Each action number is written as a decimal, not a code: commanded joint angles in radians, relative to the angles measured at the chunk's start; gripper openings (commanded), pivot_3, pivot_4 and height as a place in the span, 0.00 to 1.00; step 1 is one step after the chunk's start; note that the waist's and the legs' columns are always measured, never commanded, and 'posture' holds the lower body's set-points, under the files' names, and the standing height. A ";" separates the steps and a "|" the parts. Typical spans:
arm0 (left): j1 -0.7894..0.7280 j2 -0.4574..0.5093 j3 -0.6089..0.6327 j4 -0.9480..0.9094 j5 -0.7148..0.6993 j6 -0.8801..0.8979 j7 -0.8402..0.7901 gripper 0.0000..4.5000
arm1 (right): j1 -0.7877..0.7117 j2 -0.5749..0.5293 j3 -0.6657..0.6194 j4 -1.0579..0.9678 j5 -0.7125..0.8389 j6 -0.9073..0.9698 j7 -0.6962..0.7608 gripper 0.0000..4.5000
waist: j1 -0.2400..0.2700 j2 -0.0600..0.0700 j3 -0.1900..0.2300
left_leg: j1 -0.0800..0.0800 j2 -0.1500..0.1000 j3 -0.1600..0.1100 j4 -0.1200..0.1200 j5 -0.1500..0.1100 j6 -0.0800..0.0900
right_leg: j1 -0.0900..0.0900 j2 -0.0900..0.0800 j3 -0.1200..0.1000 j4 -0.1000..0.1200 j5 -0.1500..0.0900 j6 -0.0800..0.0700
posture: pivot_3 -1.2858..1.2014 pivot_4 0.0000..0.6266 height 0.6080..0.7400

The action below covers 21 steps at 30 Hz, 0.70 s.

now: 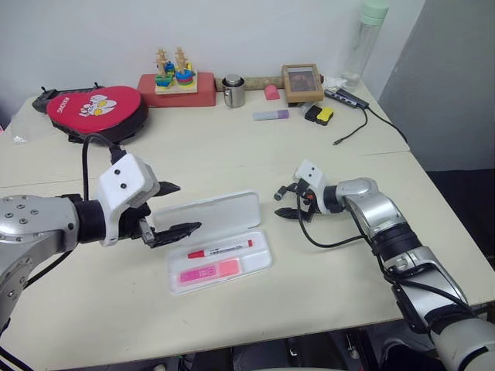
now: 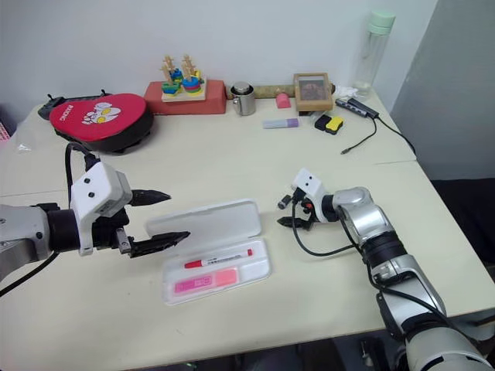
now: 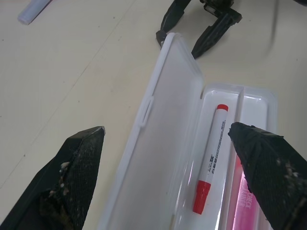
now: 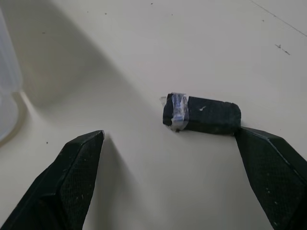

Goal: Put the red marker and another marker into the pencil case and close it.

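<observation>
while both gape wide, left pincer (image 1: 172, 209) empty, right pincer (image 1: 282, 204) empty, beside pencil case (image 1: 220, 239)

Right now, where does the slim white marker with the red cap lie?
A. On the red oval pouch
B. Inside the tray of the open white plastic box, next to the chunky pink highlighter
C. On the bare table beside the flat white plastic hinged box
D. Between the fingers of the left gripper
B: the red marker lies in the tray of the open pencil case, alongside the pink highlighter; the lid is still raised.
</observation>
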 commanded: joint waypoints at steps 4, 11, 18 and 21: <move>-0.008 0.000 0.011 -0.008 0.012 -0.019 0.005 0.98 | 0.038 -0.038 -0.003 -0.047 -0.007 0.019 0.018 1.00 | 0.003 0.000 0.000 | 0.000 0.000 0.000 0.000 0.000 0.000 | 0.000 0.000 0.000 0.000 0.000 0.000 | 0.52 0.24 1.00; -0.025 -0.005 -0.009 -0.003 0.017 -0.025 0.011 0.98 | 0.065 -0.045 0.006 -0.129 0.010 0.050 0.046 1.00 | 0.003 0.000 0.000 | 0.000 0.000 0.000 0.000 0.000 0.000 | 0.000 0.000 0.000 0.000 0.000 0.000 | 0.52 0.24 1.00; -0.031 -0.013 -0.016 -0.003 0.023 -0.023 0.013 0.98 | 0.035 0.007 0.021 -0.074 -0.015 -0.002 0.020 1.00 | -0.004 0.000 0.000 | 0.000 0.000 0.000 0.000 0.000 0.000 | 0.000 0.000 0.000 0.000 0.000 0.000 | 0.52 0.24 1.00; -0.032 -0.014 -0.015 -0.003 0.025 -0.021 0.011 0.98 | 0.013 0.025 0.016 -0.028 -0.023 -0.024 0.017 1.00 | -0.006 0.000 0.000 | 0.002 0.000 0.001 0.000 0.000 0.000 | 0.000 0.000 0.001 0.001 0.000 0.000 | 0.52 0.24 1.00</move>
